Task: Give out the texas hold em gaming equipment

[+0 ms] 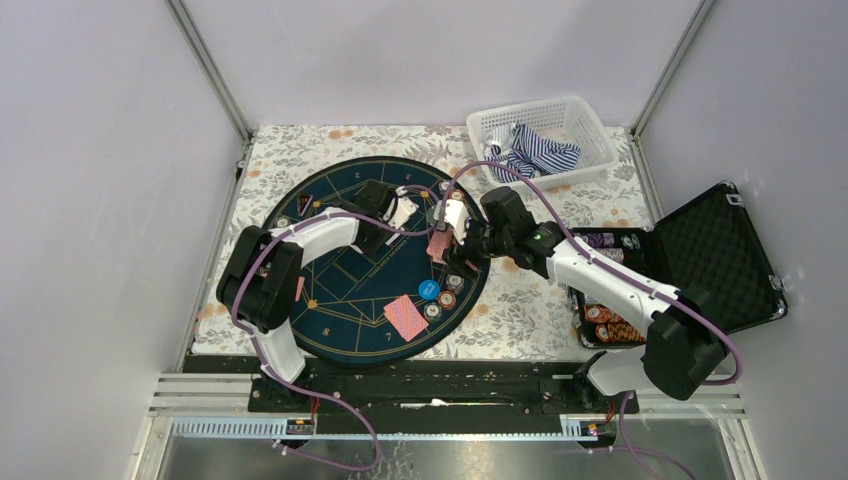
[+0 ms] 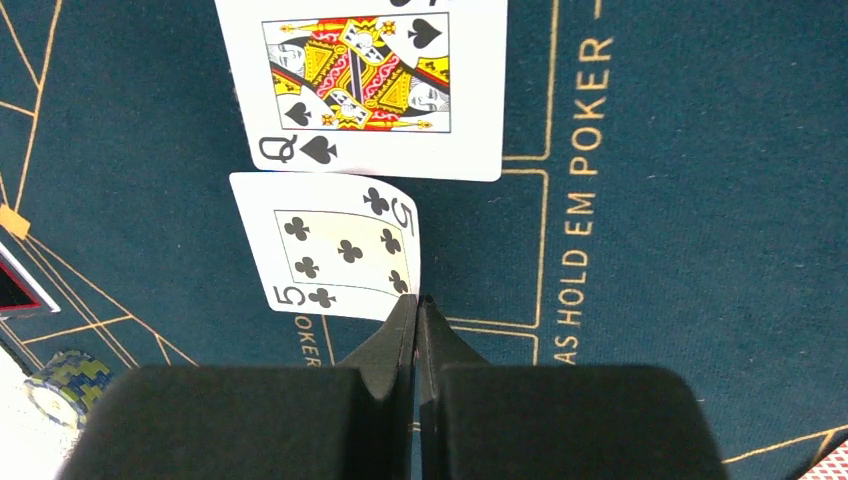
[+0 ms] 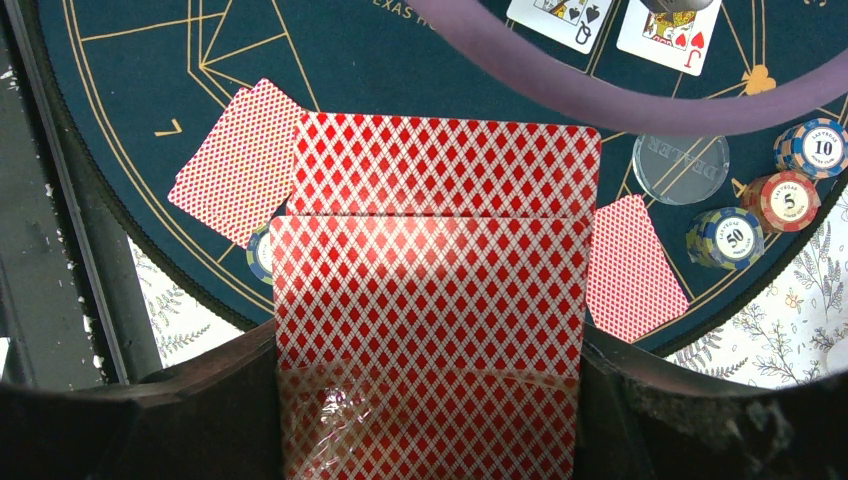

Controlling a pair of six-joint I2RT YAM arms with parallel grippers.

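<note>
Left wrist view gives us the left claw (image 2: 417, 305) with its two fingers pressed together. The tips touch the near right corner of the five of clubs (image 2: 340, 250), which lies face up on the mat (image 2: 680, 250) just ahead of them. Beyond it, the queen of spades (image 2: 360, 90) is cut off by the upper edge.

We judge such a card to be very light, thin, bendable and slippery. Flat on the felt it offers almost no edge, so the slightly curled corner looks the best place to take it. Whether the tips really pinch that corner or only press on it, we cannot tell.

The right claw (image 3: 428, 390) is clamped on the side edges of a packet of red-backed cards (image 3: 430, 290), with a lower card (image 3: 445, 160) standing out ahead from under the top one. We think this packet can fan out easily. It hides the mat under it, and how many cards it has is unclear. A purple cable (image 3: 640, 100) covers part of the face-up cards (image 3: 560, 15) far ahead of this claw.
</note>
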